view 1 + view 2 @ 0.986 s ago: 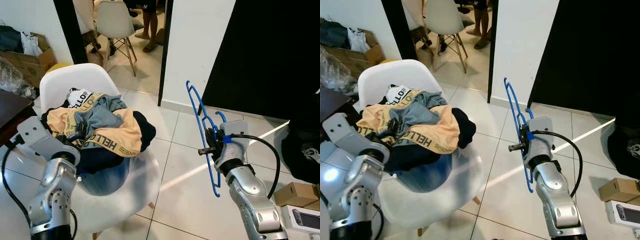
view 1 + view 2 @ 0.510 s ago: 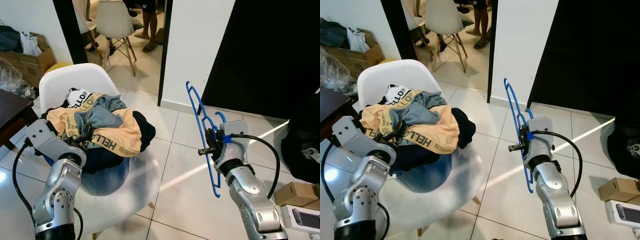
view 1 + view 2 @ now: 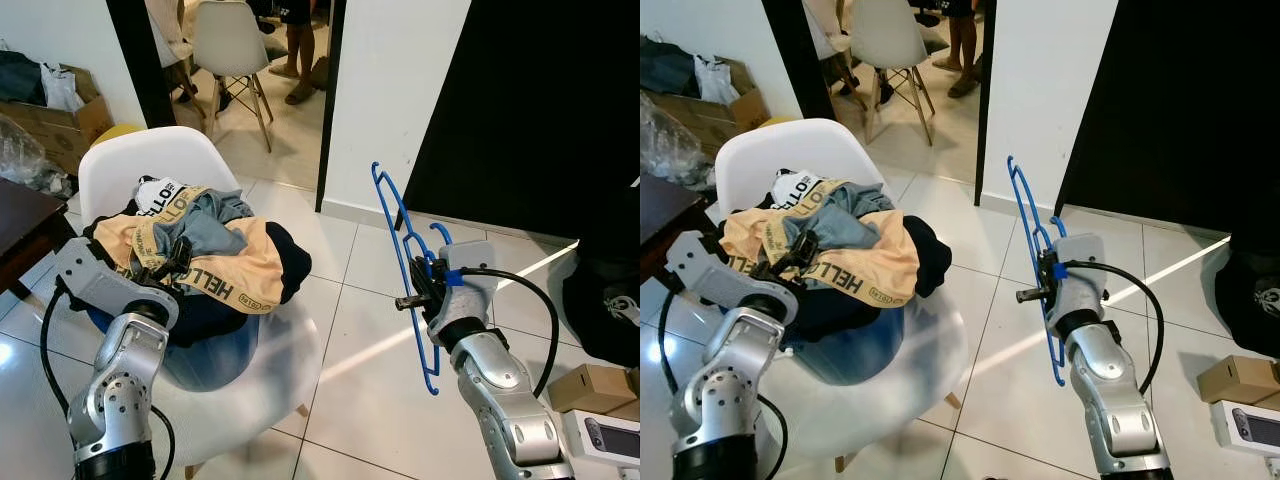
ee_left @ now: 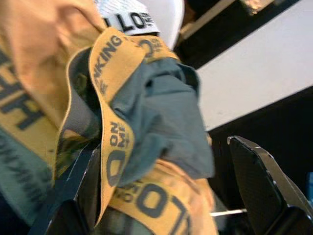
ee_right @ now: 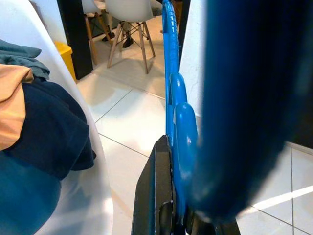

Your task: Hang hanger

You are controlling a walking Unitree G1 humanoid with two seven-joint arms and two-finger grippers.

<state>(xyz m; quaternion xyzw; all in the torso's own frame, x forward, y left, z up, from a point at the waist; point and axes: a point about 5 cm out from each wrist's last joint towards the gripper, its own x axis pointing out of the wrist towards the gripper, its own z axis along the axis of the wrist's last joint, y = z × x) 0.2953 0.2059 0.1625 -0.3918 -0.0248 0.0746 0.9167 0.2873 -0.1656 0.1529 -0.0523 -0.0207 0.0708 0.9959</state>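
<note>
Our right gripper [image 3: 428, 288] clamps the blue plastic hanger [image 3: 405, 262] upright at right; our left gripper [image 3: 800, 252], fingers spread, reaches the yellow-grey clothes pile [image 3: 205, 250] at left.

The left gripper [image 3: 172, 262] has moved. A second ago it sat over the clothes on the white chair [image 3: 140, 160], near the edge of the pile [image 3: 200, 255]. Then it went farther in over the pile. Now it is right at the clothes, up on the heap. Its black fingers [image 4: 259, 176] are spread apart, one on each side of a fold of orange and gray cloth. The silver left arm [image 3: 115, 375] has swung in closer to the chair seat too, and it stands about as upright as it did.
</note>
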